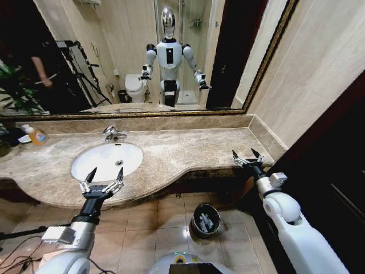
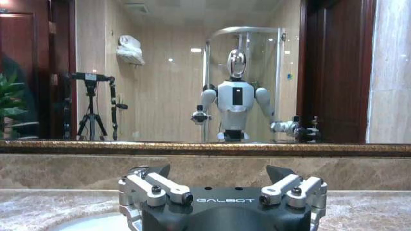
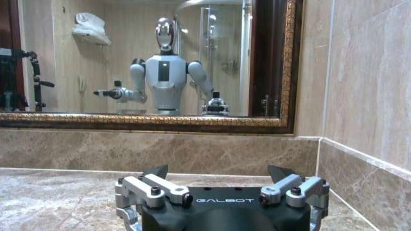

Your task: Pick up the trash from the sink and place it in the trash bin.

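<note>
A bathroom counter seen from above, described from left to right. At about nine o'clock sits the soap bottle [image 1: 36, 135], orange with a white pump, near the mirror [image 1: 142, 51]. Next comes the sink [image 1: 85, 162], a wide oval white basin under a chrome faucet [image 1: 113, 134]; its bowl looks bare, with no tubes or packets visible inside. The left gripper [image 1: 102, 181] hovers at the basin's front rim, around seven o'clock, fingers spread apart and holding nothing, probably poised there for reaching in. Below the counter's curve, near six o'clock, the trash bin [image 1: 205, 220] stands on the tiled floor: a small round black bucket with a shiny rim. The trash [image 1: 206, 221], pale finger-sized pieces, appears to lie inside it, so the job looks largely done. At about four o'clock the right gripper [image 1: 248, 158] rests above the counter's end, fingers apart and empty, seemingly parked clear.
</note>
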Robot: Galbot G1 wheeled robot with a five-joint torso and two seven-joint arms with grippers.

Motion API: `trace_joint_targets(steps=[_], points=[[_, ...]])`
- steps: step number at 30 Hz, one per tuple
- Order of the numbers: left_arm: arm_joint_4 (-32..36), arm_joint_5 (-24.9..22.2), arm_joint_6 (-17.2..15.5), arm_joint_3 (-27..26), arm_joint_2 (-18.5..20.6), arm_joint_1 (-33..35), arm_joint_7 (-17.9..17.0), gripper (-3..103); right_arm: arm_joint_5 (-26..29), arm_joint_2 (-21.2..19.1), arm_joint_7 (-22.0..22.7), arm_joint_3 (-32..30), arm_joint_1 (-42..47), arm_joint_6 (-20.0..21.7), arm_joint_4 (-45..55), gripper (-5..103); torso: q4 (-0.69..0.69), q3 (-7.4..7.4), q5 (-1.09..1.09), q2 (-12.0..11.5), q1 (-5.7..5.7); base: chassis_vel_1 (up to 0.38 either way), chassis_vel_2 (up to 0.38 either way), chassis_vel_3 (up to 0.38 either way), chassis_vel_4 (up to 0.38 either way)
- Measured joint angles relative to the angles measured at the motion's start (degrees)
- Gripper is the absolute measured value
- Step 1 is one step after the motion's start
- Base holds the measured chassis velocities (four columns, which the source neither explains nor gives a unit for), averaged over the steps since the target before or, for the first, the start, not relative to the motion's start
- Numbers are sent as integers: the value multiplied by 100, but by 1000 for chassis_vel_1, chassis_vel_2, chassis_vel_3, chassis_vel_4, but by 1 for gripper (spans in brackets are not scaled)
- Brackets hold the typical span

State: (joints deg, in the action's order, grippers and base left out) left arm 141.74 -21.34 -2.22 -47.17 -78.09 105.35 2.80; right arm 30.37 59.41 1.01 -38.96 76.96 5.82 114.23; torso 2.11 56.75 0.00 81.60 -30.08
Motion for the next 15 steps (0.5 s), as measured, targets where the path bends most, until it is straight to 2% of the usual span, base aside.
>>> trace_joint_targets(steps=[15], points=[[0, 0, 0, 0, 0, 0, 0, 100, 0, 0, 0, 0, 0, 0, 0, 100, 0, 0, 0, 0, -1, 0, 0, 0, 0]])
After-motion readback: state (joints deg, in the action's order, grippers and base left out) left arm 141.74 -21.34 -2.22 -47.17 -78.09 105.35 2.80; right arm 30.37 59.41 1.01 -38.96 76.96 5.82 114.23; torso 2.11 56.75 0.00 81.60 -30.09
